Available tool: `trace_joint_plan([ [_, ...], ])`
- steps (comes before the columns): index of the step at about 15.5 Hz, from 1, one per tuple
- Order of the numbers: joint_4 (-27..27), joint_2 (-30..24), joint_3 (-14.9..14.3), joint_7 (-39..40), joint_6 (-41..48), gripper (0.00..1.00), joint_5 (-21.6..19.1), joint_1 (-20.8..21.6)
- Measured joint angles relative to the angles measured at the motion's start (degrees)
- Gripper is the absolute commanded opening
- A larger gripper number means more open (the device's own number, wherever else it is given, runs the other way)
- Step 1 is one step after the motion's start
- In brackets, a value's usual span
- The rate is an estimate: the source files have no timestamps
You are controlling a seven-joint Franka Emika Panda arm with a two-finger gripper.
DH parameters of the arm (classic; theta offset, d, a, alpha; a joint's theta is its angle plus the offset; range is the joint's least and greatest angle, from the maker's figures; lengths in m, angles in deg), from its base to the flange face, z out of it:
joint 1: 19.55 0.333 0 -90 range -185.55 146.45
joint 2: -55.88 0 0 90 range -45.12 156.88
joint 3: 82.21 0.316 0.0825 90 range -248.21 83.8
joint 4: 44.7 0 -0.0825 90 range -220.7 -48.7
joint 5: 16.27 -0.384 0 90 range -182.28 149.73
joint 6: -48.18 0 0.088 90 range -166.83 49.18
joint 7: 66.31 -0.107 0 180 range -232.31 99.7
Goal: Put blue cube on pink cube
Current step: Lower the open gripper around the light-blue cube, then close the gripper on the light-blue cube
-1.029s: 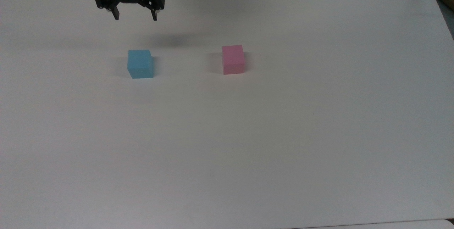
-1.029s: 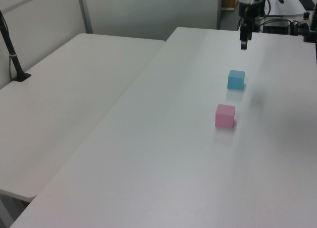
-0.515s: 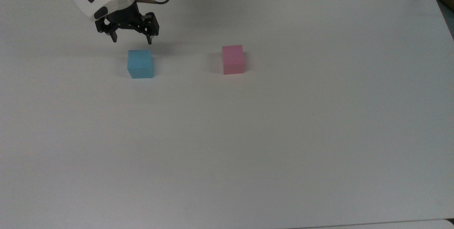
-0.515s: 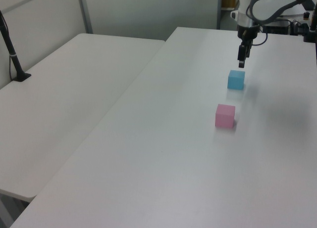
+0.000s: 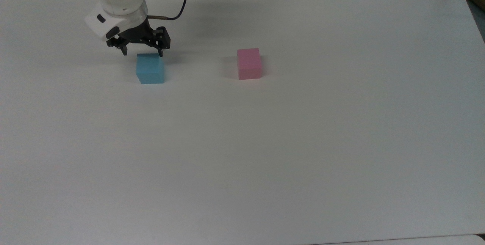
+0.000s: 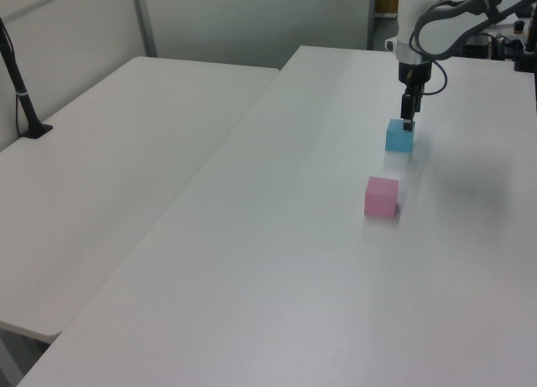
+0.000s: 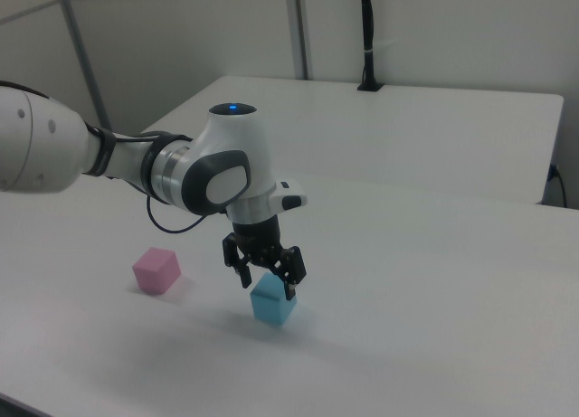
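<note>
the gripper [image 5: 143,53] hangs just over the blue cube [image 5: 150,69], its fingers spread wider than the cube and the tips level with the cube's top edge in the right view, one tip on either side. nothing is gripped. both cubes sit flat on the white table [image 5: 303,142]; the pink cube [image 5: 249,63] stands well apart, to the top view's right of the blue one, with bare table between them.

this looks like the approach to the grasp, so the task is barely begun (the blue cube is not yet lifted). the next move likely calls for a short straight drop until the fingers straddle the cube's sides, then a squeeze. in the top view the gripper seems set a little toward the far edge of the cube, so it may need a small correction.
</note>
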Motion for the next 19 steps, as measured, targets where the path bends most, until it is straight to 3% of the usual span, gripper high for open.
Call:
trace_joint_plan([
  [9,0.6,4.2,0.9,2.1,-4.3,0.97,0.0,0.2],
  [10,0.9,4.7,0.9,2.1,-4.8,0.88,0.0,0.3],
  [13,1.7,5.6,0.9,2.2,-5.1,0.39,0.0,0.3],
  [14,1.8,5.8,0.9,2.2,-5.1,0.31,0.0,0.3],
  [19,2.1,5.9,0.9,3.5,-5.1,0.24,0.0,0.3],
])
